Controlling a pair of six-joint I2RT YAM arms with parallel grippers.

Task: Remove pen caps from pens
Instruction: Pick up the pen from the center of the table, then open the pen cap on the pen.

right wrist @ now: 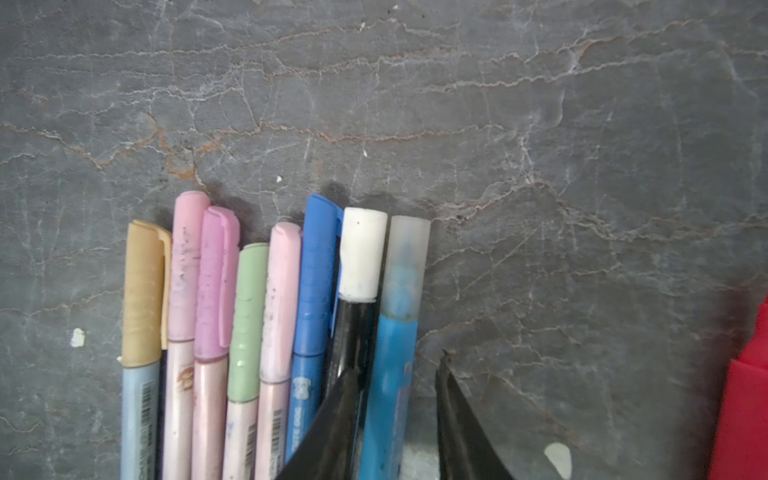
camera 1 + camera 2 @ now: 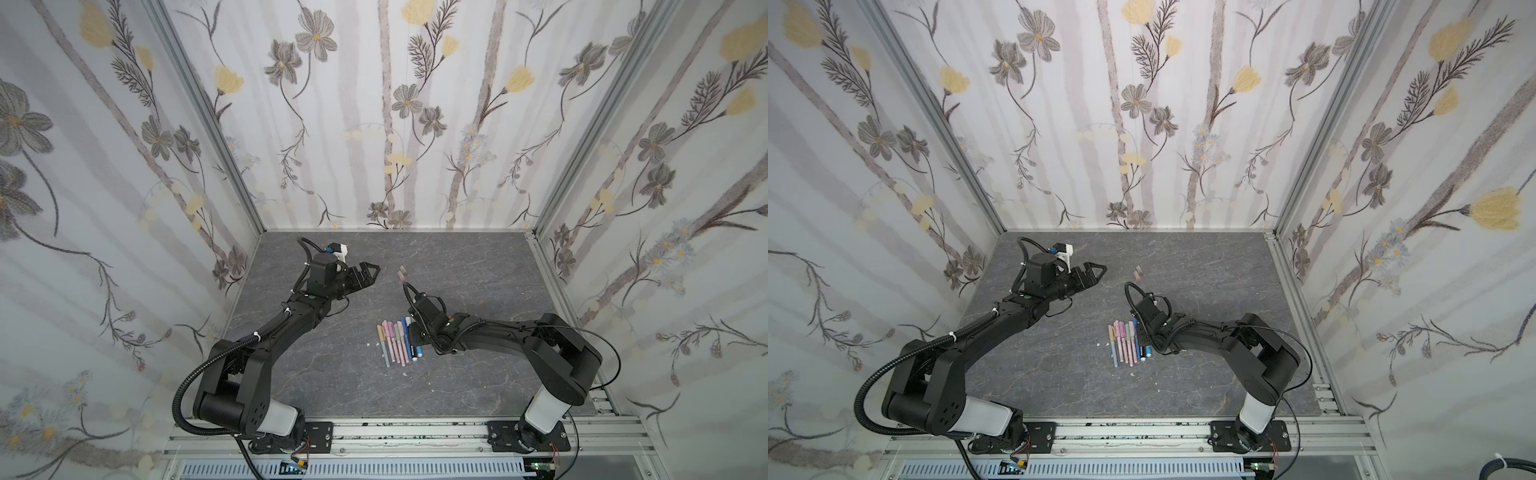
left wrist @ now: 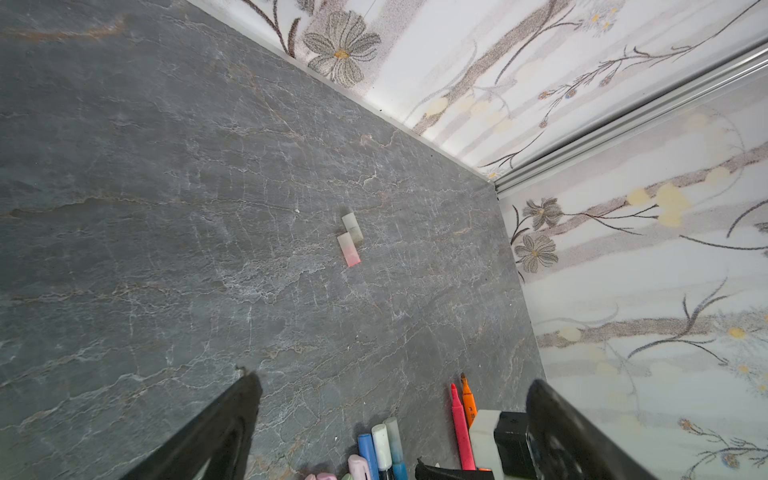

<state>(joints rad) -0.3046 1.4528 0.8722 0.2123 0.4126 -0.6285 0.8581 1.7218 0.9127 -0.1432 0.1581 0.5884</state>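
The right arm (image 2: 498, 332) reaches low, wrist pitched down. The right claw (image 1: 398, 361) stands partly spread astride the blue marker (image 1: 390, 399) among the pens (image 2: 395, 340) on the table (image 2: 332, 386). The left claw (image 2: 365, 274) hovers fully spread.

Light even, diffuse; walls (image 2: 374, 124) bright, floor (image 2: 457, 270) darker. Soft short shadows just past pens (image 1: 282, 291) in right wrist view. Both top views bow at edges; wrist views soft, nearest parts blurred
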